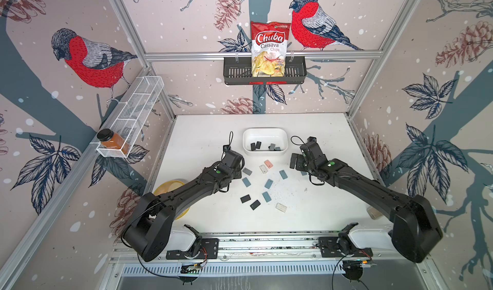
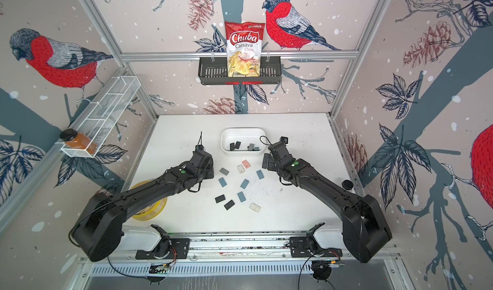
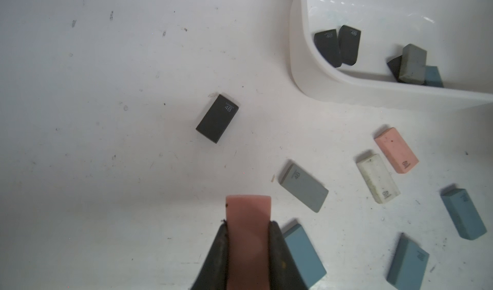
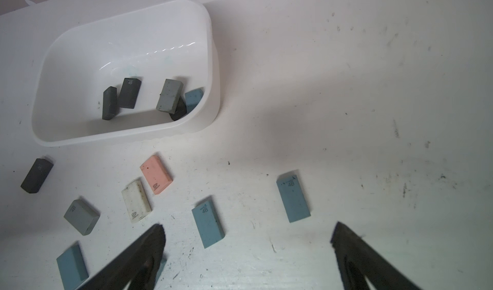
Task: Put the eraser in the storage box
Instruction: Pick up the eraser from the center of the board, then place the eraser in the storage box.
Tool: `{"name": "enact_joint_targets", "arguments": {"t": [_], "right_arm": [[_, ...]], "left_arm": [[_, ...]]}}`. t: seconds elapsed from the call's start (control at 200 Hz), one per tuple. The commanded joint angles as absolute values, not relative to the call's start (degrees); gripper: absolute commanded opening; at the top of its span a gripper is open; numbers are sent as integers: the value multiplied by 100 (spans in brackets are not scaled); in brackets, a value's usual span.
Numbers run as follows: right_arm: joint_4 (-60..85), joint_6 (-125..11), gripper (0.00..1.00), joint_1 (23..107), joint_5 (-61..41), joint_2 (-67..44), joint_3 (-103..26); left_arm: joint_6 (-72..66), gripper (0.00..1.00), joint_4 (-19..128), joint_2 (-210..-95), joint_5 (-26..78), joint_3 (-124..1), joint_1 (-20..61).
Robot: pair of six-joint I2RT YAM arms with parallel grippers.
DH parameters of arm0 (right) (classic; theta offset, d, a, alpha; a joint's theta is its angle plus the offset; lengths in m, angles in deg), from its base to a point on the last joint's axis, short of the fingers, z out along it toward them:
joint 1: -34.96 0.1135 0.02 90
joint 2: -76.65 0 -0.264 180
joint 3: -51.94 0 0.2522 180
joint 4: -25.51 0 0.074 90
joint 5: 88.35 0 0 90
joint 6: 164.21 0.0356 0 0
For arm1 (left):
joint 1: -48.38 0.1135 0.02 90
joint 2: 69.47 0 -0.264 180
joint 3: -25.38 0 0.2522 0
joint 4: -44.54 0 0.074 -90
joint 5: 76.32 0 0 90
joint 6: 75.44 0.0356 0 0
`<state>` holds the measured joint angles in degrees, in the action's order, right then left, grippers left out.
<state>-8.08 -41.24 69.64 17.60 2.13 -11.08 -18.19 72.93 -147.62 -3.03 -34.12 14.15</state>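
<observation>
On the white table, toward its far middle, the storage box sits flat. The right wrist view shows five erasers inside it. A pair of black erasers stands side by side. A grey block leans on another dark piece, and a blue block rests against the wall.

The left gripper is pinching a pink eraser by its long sides, with one end sticking out past the fingertips. It hangs over the table near and left of the box, outside its rim. I cannot tell how high it is above the surface. A lone black eraser lies flat just off the box's near left corner, not touching it.

The right gripper has its jaws spread wide with nothing between them. It is over the table near and right of the box, and two blue erasers lie flat beyond its fingertips.

More loose erasers are scattered between the two arms on the near side of the box. A second pink one and a white eraser lie almost touching, with a grey eraser to their left. Nearer are more blue ones, then two black pieces, and a pale see-through eraser lies nearest.
</observation>
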Motion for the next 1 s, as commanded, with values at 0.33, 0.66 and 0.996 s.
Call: {"name": "enact_joint_targets", "arguments": {"t": [0.33, 0.66, 0.996], "right_arm": [[-679, -3950, 100, 6951, 2028, 899, -492], [-828, -3985, 100, 6922, 2174, 1313, -333], [-829, -4026, 100, 6908, 2178, 1452, -204]], "left_arm": [[-1379, 0, 7704, -16126, -431, -5345, 1419], [-1207, 0, 8117, -17817, -279, -7235, 1419], [-1234, 0, 8374, -18926, -442, -8192, 1428]]}}
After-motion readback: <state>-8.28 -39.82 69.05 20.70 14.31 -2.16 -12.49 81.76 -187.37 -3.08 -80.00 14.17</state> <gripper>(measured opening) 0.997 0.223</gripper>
